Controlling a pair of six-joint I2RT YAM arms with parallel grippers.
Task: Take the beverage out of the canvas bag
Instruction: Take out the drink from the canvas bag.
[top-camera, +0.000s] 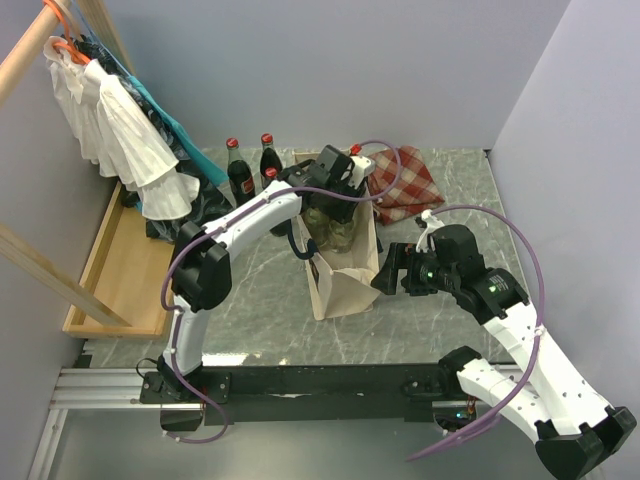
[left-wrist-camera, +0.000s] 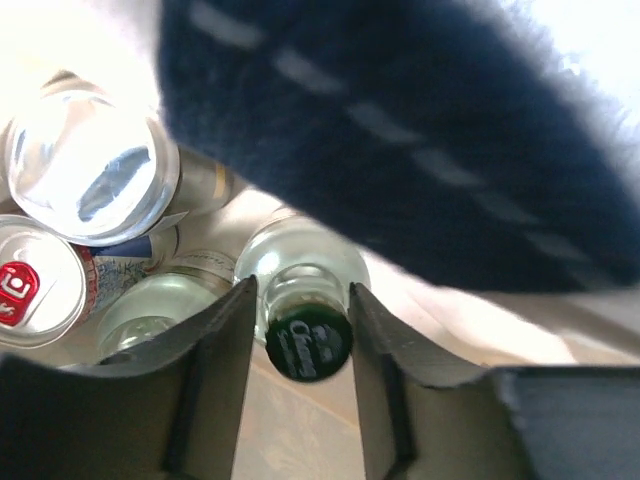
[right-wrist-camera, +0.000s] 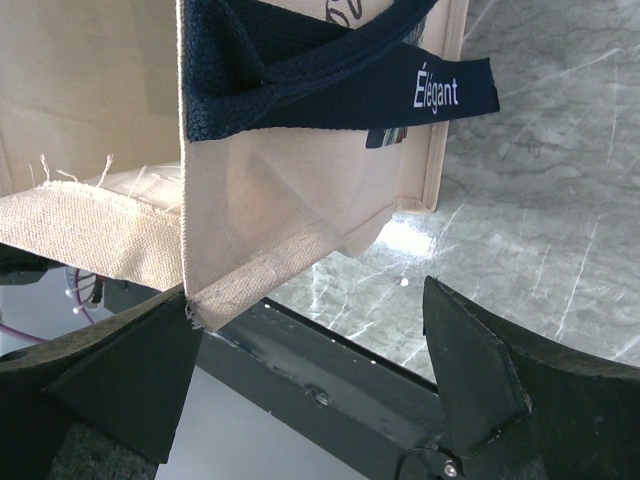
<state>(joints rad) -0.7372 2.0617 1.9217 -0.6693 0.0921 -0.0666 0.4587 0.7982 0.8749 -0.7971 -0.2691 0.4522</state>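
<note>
The cream canvas bag (top-camera: 345, 278) stands upright mid-table with its navy handles. My left gripper (top-camera: 338, 208) reaches down into its open top. In the left wrist view the fingers (left-wrist-camera: 225, 350) sit loosely on either side of the neck of a clear glass bottle with a green cap (left-wrist-camera: 308, 345), among other bottles and cans in the bag. A navy handle (left-wrist-camera: 400, 130) hangs blurred above. My right gripper (top-camera: 386, 272) is open beside the bag's right side. In the right wrist view the bag's hem corner (right-wrist-camera: 215, 300) touches its left finger, with the jaws (right-wrist-camera: 308, 292) wide apart.
Three cola bottles (top-camera: 240, 172) stand to the left of the bag and a red checked cloth (top-camera: 400, 182) lies at the back right. A wooden tray (top-camera: 118, 270) and hanging clothes (top-camera: 115, 120) are at the left. The table's front rail (right-wrist-camera: 330, 375) lies on the near side of my right gripper.
</note>
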